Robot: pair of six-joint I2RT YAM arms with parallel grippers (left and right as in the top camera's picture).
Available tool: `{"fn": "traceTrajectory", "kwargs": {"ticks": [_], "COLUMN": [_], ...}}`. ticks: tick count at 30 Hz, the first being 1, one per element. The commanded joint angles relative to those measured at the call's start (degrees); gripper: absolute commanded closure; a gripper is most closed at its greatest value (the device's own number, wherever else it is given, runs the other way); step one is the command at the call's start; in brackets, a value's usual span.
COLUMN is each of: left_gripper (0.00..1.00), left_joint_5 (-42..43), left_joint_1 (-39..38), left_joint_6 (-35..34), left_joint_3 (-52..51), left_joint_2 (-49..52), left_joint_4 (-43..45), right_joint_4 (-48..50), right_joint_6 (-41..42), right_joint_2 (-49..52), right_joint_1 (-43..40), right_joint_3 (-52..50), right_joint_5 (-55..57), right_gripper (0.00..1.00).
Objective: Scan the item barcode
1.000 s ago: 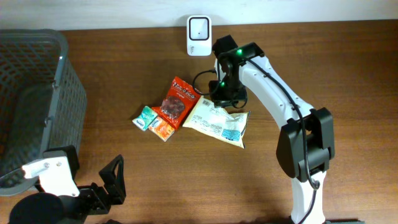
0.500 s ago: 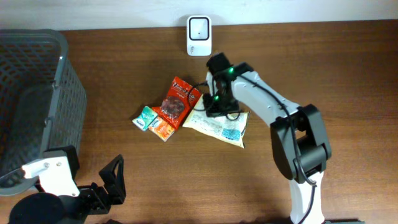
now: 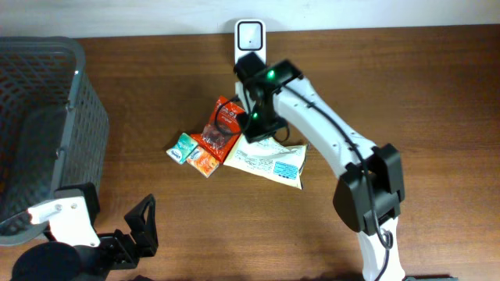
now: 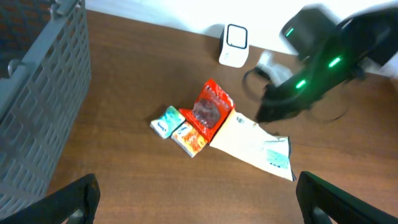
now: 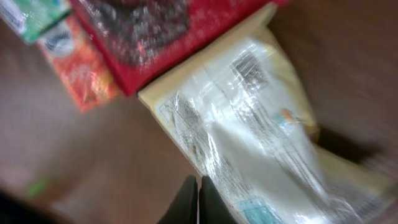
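A cream plastic packet (image 3: 269, 160) with a printed label lies flat on the brown table, its barcode (image 5: 249, 62) facing up. My right gripper (image 3: 251, 129) is over its upper left edge. Up close the fingers (image 5: 198, 186) are pressed together above the packet (image 5: 261, 124) edge, shut on nothing. A white scanner (image 3: 250, 35) stands at the back of the table, just beyond the right arm. My left gripper (image 4: 199, 202) hangs wide open and empty at the front left, far from the packets.
A red snack packet (image 3: 223, 125) touches the cream packet's left side. An orange sachet (image 3: 205, 161) and a green one (image 3: 182, 148) lie beside it. A grey mesh basket (image 3: 78, 101) fills the left edge of the table.
My right gripper closed and moved left along the cream packet's top edge. The packet slid and turned a little to the left with it. The left arm has not moved.
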Motion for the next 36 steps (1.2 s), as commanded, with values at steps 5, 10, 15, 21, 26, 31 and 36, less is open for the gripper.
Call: {"fn": "traceTrajectory", "kwargs": {"ticks": [5,10,15,21,26,31,36], "left_gripper": [0.01,0.01,0.01,0.01,0.01,0.01,0.01], "left_joint_5": [0.4,0.4,0.4,0.4,0.4,0.4,0.4], "left_joint_1": [0.3,0.3,0.3,0.3,0.3,0.3,0.3], "left_joint_6": [-0.5,-0.5,-0.5,-0.5,-0.5,-0.5,-0.5], "left_joint_3": [-0.2,-0.2,-0.2,-0.2,-0.2,-0.2,-0.2], "left_joint_2": [0.0,0.0,0.0,0.0,0.0,0.0,0.0], "left_joint_4": [0.2,0.2,0.2,0.2,0.2,0.2,0.2], "right_joint_4": [-10.6,-0.8,8.3,5.1,-2.3,-7.4,-6.4], "right_joint_6": [1.5,8.8,8.8,8.7,8.7,8.1,-0.1], "right_joint_2": [-0.7,-0.6,-0.6,-0.8,-0.8,-0.8,-0.5], "right_joint_1": [-1.1,-2.2,-4.2,-9.3,-13.0,-15.3,-18.1], "right_joint_3": [-3.4,-17.1,-26.1,-20.3,-8.2,-2.4,-4.1], "right_joint_5": [8.2,15.0,15.8,23.1,23.4,23.3,12.6], "right_gripper": [0.95,0.95,0.95,0.95,0.88,0.55,0.18]}}
